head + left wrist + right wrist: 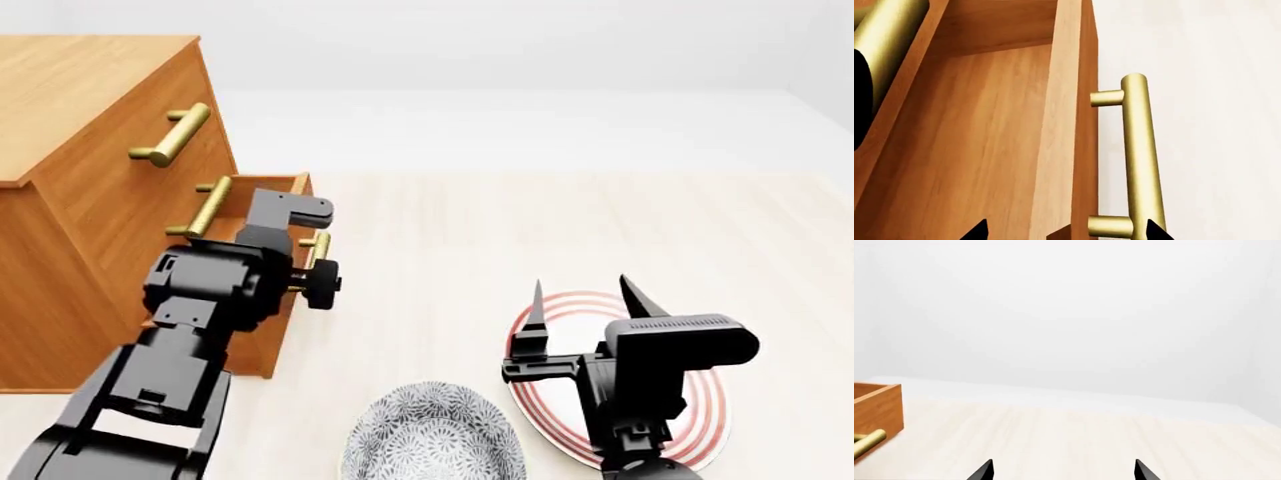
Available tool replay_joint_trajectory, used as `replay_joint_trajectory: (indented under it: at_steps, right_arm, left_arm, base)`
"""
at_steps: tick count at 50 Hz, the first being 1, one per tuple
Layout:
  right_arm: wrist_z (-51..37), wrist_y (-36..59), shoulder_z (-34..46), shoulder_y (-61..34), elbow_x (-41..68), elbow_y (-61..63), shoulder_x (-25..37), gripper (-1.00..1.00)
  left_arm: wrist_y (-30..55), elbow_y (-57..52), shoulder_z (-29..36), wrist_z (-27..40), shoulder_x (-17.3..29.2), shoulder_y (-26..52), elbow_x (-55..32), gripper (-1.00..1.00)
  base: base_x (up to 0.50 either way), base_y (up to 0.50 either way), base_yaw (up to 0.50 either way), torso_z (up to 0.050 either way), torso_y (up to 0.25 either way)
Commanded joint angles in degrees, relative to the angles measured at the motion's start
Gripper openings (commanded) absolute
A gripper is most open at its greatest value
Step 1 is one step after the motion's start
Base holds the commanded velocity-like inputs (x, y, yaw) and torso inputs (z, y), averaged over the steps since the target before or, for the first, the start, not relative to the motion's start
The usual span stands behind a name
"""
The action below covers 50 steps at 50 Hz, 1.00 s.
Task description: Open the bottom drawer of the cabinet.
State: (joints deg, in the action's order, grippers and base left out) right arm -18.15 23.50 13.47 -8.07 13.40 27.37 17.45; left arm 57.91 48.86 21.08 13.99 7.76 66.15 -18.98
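The bottom drawer (274,190) is standing pulled out of the cabinet (94,190) at 10 o'clock in the head view, its handle (1139,155) lying between the spread tips of the left tool (1067,231), which are not gripping it. The right tool (582,300) is hovering wide open over the striped plate (701,420) at 5 o'clock, beside the patterned bowl (434,435) on the bench (561,230).

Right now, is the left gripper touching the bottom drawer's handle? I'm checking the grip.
Cannot tell. In the left wrist view the left gripper shows one fingertip overlapping the handle at the frame edge; the head view hides it.

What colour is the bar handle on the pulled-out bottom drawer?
Brass-gold, on the orange-brown wooden bottom drawer's bar handle; clearest in the left wrist view.
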Motion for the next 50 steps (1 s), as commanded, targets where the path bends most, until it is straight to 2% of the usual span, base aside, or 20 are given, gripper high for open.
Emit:
replay_joint_trajectory:
  at_steps: [1, 22, 50]
  right_arm:
    - [-0.24, -0.14, 0.21, -0.06, 0.15, -0.23, 0.06, 1.0]
    - [-0.68, -0.21, 0.43, -0.17, 0.42, -0.26, 0.41, 1.0]
    - [-1.26, -0.08, 0.75, -0.3, 0.78, 0.12, 0.92, 1.0]
  left_arm:
    - [0.22, 1.96, -0.12, -1.62, -0.09, 0.0, -1.67, 1.0]
    - [6.2, -7.57, -0.8, -4.4, 0.66, -2.45, -6.09, 1.0]
    - [7.37, -10.33, 0.64, -5.78, -1.18, -3.23, -8.18, 1.0]
  base:
    - [0.0, 0.0, 0.0, 0.0, 0.0]
    - [0.0, 0.0, 0.0, 0.0, 0.0]
    - [0.0, 0.0, 0.0, 0.0, 0.0]
